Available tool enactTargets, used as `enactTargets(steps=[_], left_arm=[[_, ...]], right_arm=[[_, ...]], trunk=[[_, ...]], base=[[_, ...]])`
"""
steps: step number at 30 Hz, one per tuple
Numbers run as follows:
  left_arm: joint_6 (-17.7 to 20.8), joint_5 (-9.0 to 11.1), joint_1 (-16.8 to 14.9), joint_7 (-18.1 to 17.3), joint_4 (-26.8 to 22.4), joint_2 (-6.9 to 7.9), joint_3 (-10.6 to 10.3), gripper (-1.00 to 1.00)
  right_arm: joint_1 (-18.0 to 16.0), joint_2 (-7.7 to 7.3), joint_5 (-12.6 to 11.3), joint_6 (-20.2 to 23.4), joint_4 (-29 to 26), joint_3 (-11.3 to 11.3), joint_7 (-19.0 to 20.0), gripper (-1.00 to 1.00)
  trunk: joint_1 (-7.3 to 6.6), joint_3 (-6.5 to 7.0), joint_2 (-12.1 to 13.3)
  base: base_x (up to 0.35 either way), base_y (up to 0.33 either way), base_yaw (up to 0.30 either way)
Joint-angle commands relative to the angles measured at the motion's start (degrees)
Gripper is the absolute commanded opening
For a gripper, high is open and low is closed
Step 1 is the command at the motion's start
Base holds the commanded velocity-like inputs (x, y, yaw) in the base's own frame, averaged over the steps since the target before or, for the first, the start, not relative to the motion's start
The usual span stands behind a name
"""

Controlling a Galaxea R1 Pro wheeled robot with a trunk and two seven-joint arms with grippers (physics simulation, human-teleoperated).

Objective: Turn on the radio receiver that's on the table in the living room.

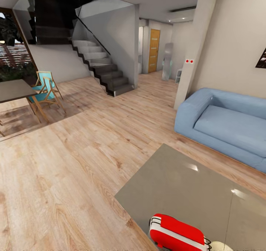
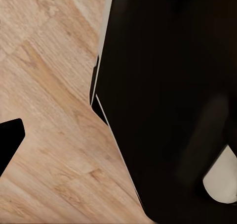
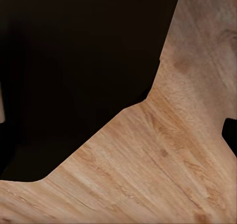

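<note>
The red radio receiver (image 1: 177, 233) with white trim bands lies on the near corner of the low grey table (image 1: 177, 184), at the bottom edge of the head view. The living room's light plank floor (image 1: 74, 162) spreads out to the left. In the left wrist view, one dark fingertip (image 2: 11, 137) of my left gripper (image 2: 118, 142) sits at the frame's edge, over the floor and beside my dark base. The right wrist view shows a fingertip (image 3: 230, 133) of my right gripper (image 3: 118, 135) at the opposite edge. Neither gripper holds anything.
A blue sofa (image 1: 225, 125) stands behind the table on the right, next to a beige pillar (image 1: 192, 47). At far left are a darker dining table (image 1: 13, 90) and a blue folding chair (image 1: 44, 88). Stairs (image 1: 99, 66) and a wooden door (image 1: 154, 50) lie further back.
</note>
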Motion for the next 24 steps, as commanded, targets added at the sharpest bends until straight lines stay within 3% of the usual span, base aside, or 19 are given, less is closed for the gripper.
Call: enactTargets(steps=[1, 24], left_arm=[[0.0, 0.0, 0.0, 0.0, 0.0, 0.01, 0.0, 1.00], [0.0, 0.0, 0.0, 0.0, 0.0, 0.11, 0.0, 1.00]], right_arm=[[0.0, 0.00, 0.0, 0.0, 0.0, 0.0, 0.0, 1.00], [0.0, 0.00, 0.0, 0.0, 0.0, 0.0, 0.0, 1.00]], trunk=[[0.00, -0.10, 0.0], [0.00, -2.21, 0.0]], base=[[0.000, 0.000, 0.000], [0.000, 0.000, 0.000]])
